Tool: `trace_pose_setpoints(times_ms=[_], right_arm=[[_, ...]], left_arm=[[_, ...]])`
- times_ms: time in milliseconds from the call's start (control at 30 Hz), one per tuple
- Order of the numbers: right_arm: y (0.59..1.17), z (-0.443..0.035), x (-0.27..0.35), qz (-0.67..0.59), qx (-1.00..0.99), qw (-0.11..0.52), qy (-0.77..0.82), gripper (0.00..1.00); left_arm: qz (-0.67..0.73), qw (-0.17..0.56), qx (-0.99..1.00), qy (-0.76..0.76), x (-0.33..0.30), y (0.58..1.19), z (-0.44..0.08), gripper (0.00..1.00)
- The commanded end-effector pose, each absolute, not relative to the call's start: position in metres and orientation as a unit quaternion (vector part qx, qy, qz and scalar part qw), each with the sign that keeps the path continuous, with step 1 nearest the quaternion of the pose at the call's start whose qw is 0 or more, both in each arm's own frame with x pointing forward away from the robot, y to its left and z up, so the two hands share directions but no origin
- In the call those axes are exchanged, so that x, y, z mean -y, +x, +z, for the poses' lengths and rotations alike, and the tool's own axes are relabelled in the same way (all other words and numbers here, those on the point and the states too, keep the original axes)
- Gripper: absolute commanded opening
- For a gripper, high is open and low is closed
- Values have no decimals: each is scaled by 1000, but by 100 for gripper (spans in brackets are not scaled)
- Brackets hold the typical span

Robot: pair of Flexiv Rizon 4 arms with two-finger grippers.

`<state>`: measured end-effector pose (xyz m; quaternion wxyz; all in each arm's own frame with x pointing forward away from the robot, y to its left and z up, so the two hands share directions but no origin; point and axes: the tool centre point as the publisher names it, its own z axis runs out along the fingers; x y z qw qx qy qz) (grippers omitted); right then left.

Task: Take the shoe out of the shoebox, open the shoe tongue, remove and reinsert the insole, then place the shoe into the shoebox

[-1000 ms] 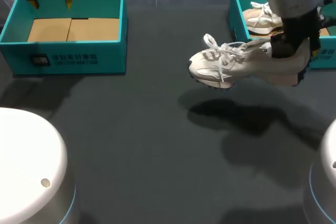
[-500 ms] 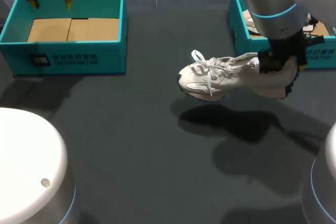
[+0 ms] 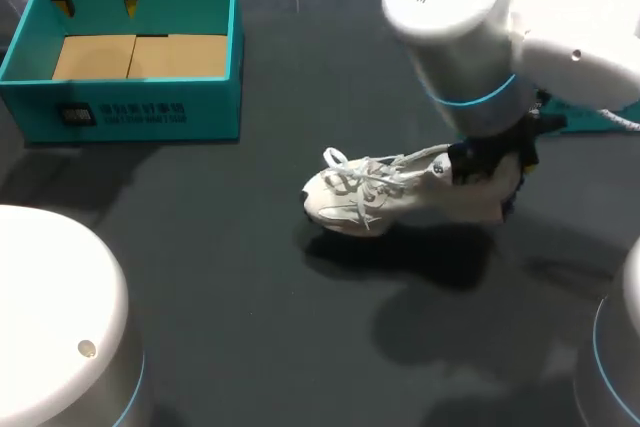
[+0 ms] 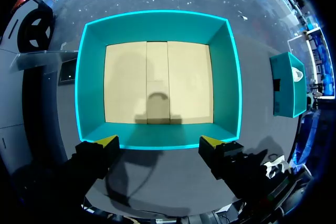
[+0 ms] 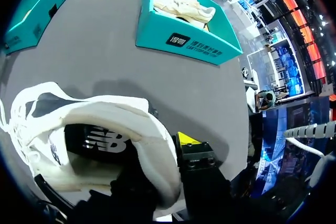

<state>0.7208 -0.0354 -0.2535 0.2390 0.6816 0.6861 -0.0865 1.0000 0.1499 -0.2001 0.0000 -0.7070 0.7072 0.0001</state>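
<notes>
The white shoe (image 3: 395, 199) sits low over the middle of the counter (image 3: 250, 297), toe toward the left edge and laces loose; whether its sole touches the surface cannot be told. The right arm (image 3: 480, 37), reaching in from the right edge, has it by the heel. In the right wrist view the right fingers (image 5: 187, 141) pinch the heel wall, 1 yellow tip outside and the other sunk inside the shoe opening. Ahead of them, at the far right corner, stands a teal shoebox (image 5: 184, 38) with a second shoe (image 5: 184, 6) in it. At the far left corner the left fingers (image 4: 107, 141) hang spread wide, holding nothing, above the empty shoebox (image 4: 90, 77) with its cardboard floor.
</notes>
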Motion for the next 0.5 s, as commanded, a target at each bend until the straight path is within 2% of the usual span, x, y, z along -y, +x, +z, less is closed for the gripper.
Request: trace_pose_setpoints(times_ms=[33, 500], right_arm=[[725, -279, 15, -89, -687, 241, 680, 0], [726, -326, -14, -90, -699, 222, 674, 0]], left_arm=[[0, 0, -707, -707, -150, 1000, -200, 100], [0, 0, -707, -707, -150, 1000, -200, 100]])
